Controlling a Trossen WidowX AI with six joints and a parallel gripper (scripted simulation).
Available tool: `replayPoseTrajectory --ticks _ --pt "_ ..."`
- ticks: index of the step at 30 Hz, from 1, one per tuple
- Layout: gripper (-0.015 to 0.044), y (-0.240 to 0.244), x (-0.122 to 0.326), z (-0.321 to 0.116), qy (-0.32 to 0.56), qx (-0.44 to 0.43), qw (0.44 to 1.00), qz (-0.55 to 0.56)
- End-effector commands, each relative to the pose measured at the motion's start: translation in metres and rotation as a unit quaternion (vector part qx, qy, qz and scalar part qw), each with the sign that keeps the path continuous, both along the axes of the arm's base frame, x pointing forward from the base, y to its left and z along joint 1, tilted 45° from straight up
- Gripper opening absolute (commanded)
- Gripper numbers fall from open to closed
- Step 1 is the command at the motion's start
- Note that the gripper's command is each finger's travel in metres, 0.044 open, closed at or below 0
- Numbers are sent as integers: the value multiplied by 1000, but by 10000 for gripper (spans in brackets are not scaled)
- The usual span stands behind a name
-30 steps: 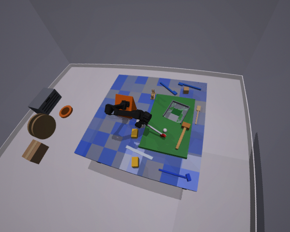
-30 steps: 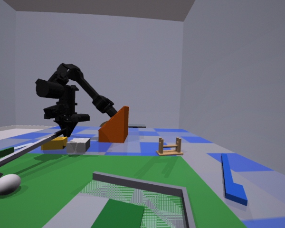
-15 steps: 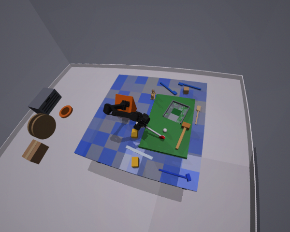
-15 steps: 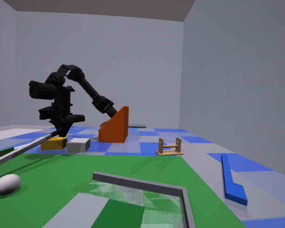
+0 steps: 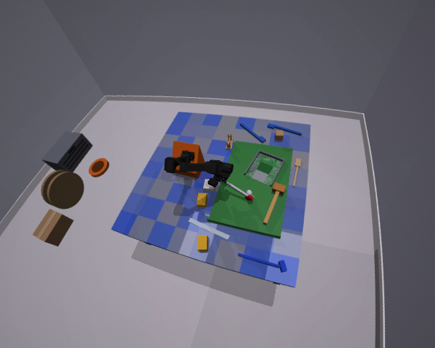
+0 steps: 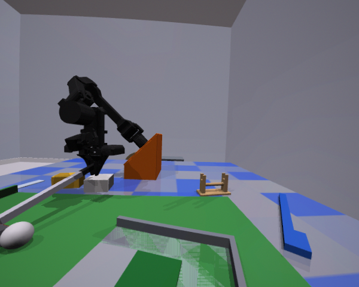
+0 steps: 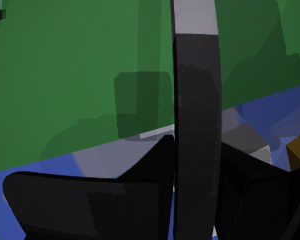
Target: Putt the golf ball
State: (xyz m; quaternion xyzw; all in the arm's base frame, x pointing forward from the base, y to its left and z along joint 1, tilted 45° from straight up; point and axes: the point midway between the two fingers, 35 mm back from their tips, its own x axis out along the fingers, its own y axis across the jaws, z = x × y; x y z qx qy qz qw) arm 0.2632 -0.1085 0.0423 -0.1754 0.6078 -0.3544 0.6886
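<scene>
Top: gripper [image 5: 212, 182] clenched on putter [image 5: 235, 188] grip at left edge of green mat [image 5: 243, 220]; red head beside ball [image 5: 249, 192], touching or nearly. Mallet [image 5: 273, 204] lay right of ball, framed green [image 5: 264, 167] beyond it.

Exterior: shaft slanted down from gripper [image 6: 94, 170] to ball [image 6: 16, 234] at near left; white block [image 6: 98, 182], yellow block [image 6: 66, 180], orange wedge [image 6: 145, 162] stood behind.

Wrist: putter [image 7: 196, 127] ran up centre between dark fingers, over mat [image 7: 77, 60].

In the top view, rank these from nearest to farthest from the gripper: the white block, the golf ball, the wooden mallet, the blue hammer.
1. White block, right under the gripper.
2. White golf ball, on the green mat at the putter head.
3. Wooden mallet, on the mat's right side.
4. Blue hammer, near the front edge of the checkered board.
</scene>
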Motion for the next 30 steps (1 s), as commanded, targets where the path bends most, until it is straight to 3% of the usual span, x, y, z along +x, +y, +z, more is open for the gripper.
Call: replayPoseTrajectory --ticks 1,10,20,30 --pt "0 37 7 -37 2 -6 1000 2" --pt "0 46 8 -38 1 -6 1000 3" --pt "0 84 7 -1 1 -6 1000 2" --pt "0 80 7 -8 9 -8 1000 5"
